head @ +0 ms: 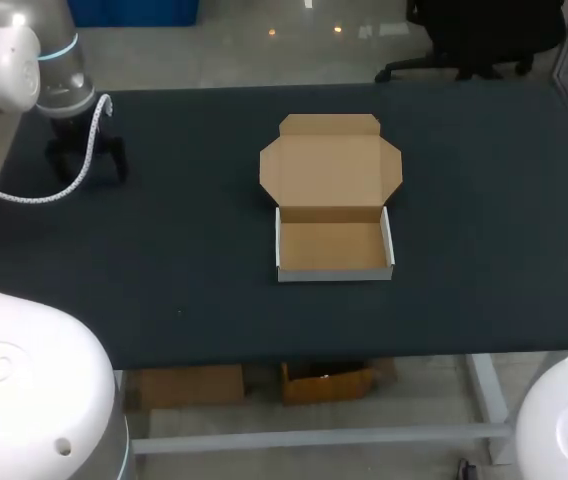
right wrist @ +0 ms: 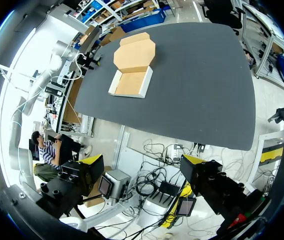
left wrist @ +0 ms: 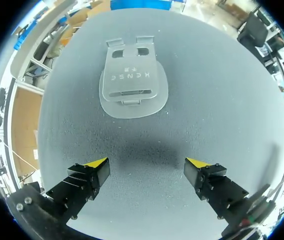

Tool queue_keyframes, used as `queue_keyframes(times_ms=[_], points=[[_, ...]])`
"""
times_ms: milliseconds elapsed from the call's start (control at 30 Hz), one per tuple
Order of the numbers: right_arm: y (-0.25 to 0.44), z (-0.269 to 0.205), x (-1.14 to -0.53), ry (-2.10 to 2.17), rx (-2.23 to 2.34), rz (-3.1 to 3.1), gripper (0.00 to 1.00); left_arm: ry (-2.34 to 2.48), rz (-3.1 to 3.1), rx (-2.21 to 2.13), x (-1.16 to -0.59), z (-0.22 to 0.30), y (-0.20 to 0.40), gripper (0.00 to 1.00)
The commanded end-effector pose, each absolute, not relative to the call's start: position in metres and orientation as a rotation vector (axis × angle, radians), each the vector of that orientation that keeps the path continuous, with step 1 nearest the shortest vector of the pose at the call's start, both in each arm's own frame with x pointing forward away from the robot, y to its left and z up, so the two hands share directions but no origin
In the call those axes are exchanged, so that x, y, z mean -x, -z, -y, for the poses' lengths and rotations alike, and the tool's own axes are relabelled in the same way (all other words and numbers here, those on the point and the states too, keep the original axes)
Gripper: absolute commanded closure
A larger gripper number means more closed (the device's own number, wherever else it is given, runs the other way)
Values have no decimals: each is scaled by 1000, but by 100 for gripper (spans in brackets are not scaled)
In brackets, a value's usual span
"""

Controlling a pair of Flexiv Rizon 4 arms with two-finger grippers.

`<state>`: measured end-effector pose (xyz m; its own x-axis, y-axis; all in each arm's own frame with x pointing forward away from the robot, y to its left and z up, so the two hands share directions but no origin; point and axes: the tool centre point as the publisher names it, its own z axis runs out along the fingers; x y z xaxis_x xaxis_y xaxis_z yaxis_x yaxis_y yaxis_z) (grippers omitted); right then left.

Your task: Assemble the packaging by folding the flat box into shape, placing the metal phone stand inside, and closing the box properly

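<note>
**Picking Up the Phone Stand With the Left Gripper**

1. Left gripper [left wrist: 147, 163]: the two yellow-tipped fingers stand wide apart and hold nothing. They hang over the bare table [left wrist: 217, 100].
2. Phone stand [left wrist: 133, 80]: the folded metal plate lies flat on the table ahead of the left gripper. Nothing touches it, and it is roughly in line with the gap between the fingers.
3. Box [head: 330, 246]: it is already folded into an empty tray in the middle of the table, well apart from the stand. Its lid [head: 331, 168] lies open on the far side.
4. Right gripper [right wrist: 144, 161]: the fingers are apart and empty, out beyond the table's edge and far from the box.

Recommended procedure: the step in hand appears to be grasping the stand.
- Bring the left gripper forward until the plate sits centred between the fingers.
- Lower the gripper fully before closing, because thin flat metal offers little edge to catch and will probably slide if one finger arrives first.
- Grip across the narrower width and close evenly.
- Lift straight up and carry the stand to the tray.
- Set the stand down flat, clear of the lid's fold line.
</note>
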<state>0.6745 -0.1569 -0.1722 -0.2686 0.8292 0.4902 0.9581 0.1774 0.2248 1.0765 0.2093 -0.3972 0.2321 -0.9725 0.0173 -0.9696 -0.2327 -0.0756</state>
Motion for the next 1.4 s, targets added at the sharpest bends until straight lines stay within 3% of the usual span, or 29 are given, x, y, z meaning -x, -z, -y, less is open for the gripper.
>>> queue_keyframes(times_ms=[33,1400], points=[[171,158,-674,724,1714,2198,0,80,-1923,2433,-1086,-212,400,0],[171,158,-674,724,1714,2198,0,81,-1903,2430,-1108,-221,395,0]])
